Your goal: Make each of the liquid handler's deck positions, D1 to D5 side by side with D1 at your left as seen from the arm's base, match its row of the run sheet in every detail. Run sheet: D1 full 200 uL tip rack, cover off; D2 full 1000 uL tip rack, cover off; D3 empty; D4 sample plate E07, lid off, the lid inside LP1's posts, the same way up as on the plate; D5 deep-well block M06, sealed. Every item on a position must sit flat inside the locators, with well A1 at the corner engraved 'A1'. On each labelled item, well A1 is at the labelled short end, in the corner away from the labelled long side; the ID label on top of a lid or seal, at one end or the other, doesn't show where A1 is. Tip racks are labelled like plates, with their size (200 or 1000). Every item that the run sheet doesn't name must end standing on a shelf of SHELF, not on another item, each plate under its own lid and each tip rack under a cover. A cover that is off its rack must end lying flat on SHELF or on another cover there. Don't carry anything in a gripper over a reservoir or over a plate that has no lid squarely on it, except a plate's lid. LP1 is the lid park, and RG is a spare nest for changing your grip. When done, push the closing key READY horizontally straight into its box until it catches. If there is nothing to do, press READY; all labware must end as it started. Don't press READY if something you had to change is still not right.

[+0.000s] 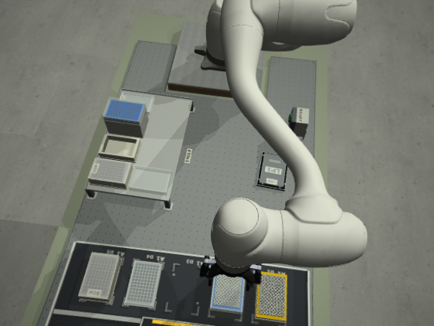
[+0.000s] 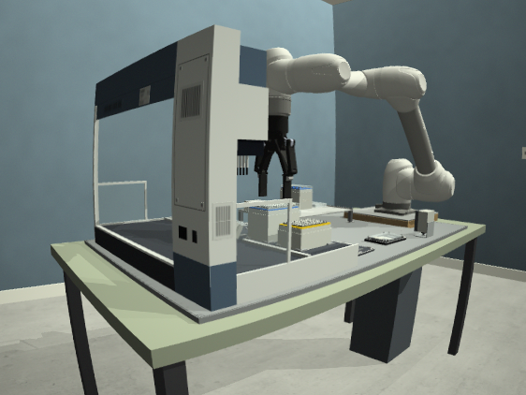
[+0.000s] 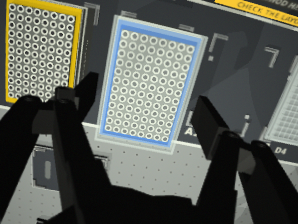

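My gripper (image 1: pixel 229 273) (image 2: pixel 276 187) (image 3: pixel 146 98) is open and empty. It hangs above the near end of the blue-rimmed tip rack (image 1: pixel 228 292) (image 2: pixel 264 216) (image 3: pixel 150 82), which stands covered and full of tips at D2. A yellow-rimmed tip rack (image 1: pixel 272 297) (image 2: pixel 304 230) (image 3: pixel 42 50) stands uncovered at D1 beside it. D3 (image 1: pixel 185 287) is bare. A clear well plate (image 1: pixel 144 283) (image 3: pixel 286 114) sits at D4. A pale block with a label on top (image 1: pixel 100 277) sits at D5. I cannot tell whether a lid lies in the lid park LP1 (image 1: pixel 272 171) (image 2: pixel 385 238).
SHELF (image 1: pixel 166 127) holds a blue-topped covered rack (image 1: pixel 125 112), an open reservoir (image 1: pixel 119 148), a lidded plate (image 1: pixel 108 171) and a flat clear cover (image 1: pixel 150 179). The READY box (image 1: pixel 299 116) (image 2: pixel 423 221) stands beyond LP1. The handler's gantry column (image 2: pixel 206 164) rises close to the gripper.
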Action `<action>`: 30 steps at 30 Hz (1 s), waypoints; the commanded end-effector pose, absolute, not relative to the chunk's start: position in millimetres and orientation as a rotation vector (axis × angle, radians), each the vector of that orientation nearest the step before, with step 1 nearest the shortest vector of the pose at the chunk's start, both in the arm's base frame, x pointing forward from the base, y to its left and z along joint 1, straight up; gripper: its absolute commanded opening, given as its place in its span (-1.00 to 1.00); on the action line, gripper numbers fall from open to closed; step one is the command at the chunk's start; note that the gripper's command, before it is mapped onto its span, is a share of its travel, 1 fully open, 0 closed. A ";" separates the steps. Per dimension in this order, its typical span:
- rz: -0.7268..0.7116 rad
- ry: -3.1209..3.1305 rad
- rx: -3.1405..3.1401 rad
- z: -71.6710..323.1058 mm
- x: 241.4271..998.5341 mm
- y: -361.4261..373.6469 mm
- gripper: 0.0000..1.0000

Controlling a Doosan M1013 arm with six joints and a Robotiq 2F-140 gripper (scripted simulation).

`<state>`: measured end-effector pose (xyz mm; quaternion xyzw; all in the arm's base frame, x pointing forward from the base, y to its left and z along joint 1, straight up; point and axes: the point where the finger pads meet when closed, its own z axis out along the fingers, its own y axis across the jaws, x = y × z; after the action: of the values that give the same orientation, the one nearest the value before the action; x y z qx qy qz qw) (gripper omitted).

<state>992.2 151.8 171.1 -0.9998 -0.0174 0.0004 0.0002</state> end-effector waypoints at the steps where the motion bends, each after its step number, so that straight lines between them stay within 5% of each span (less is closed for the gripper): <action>1: -0.002 -0.055 -3.140 168.6 992.4 152.0 0.34; 30: -0.002 -0.055 -3.140 136.3 992.5 152.0 0.34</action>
<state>992.1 151.9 134.6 -0.9998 -0.0174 0.0004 0.0002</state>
